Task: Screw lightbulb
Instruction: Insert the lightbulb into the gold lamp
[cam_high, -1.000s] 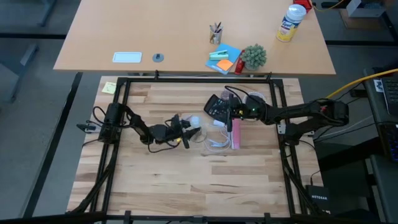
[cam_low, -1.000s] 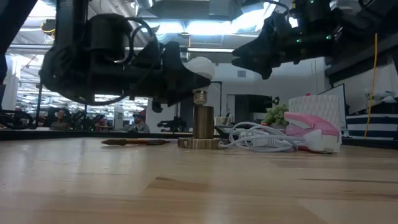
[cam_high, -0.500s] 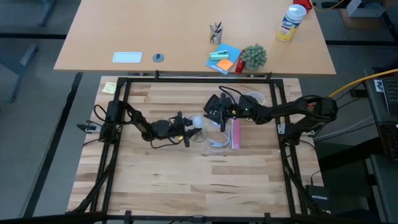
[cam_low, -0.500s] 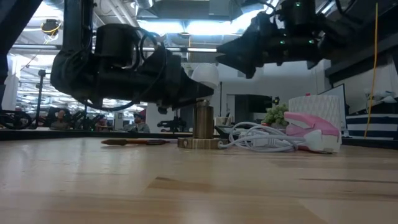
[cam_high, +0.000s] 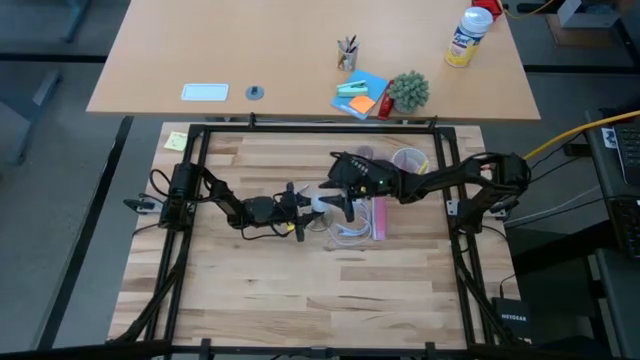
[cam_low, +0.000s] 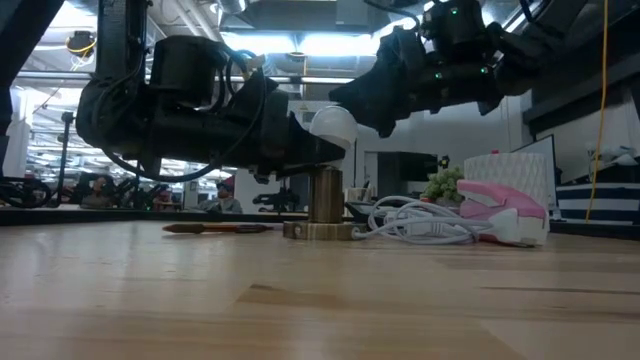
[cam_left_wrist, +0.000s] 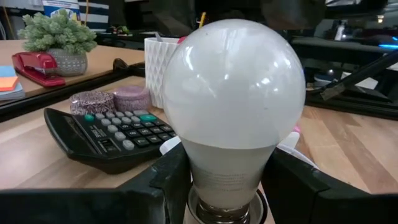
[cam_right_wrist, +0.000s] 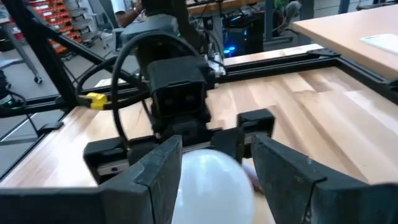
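left gripper (cam_high: 303, 205): its fingers (cam_left_wrist: 163, 186) are clamped on the neck of the lightbulb (cam_left_wrist: 233, 112), just above the silvery screw base. the glass globe stands clear beyond the fingertips. in the low view the lightbulb (cam_low: 332, 126) sits directly over the brass socket post (cam_low: 324, 195), base pointing down at it; whether the threads have engaged cannot be told.

right gripper (cam_right_wrist: 217, 180): fingers spread apart, one on each side of the globe, not clearly touching it. the globe lies between them, near the tips.

beyond the left fingers: a calculator (cam_left_wrist: 109, 134), two tape rolls (cam_left_wrist: 93, 101) and a white textured cup (cam_left_wrist: 160, 59) on the counter (cam_left_wrist: 37, 155). a coiled white cord (cam_low: 415, 225) and a pink object (cam_low: 500, 212) lie beside the post.

handling judgement: the lightbulb is light, its frosted glass smooth, likely slippery and fragile. hold is best at the stiff neck near the base, or lightly around the widest part of the globe for turning; hard squeezing risks cracking, and tilt risks cross-threading.
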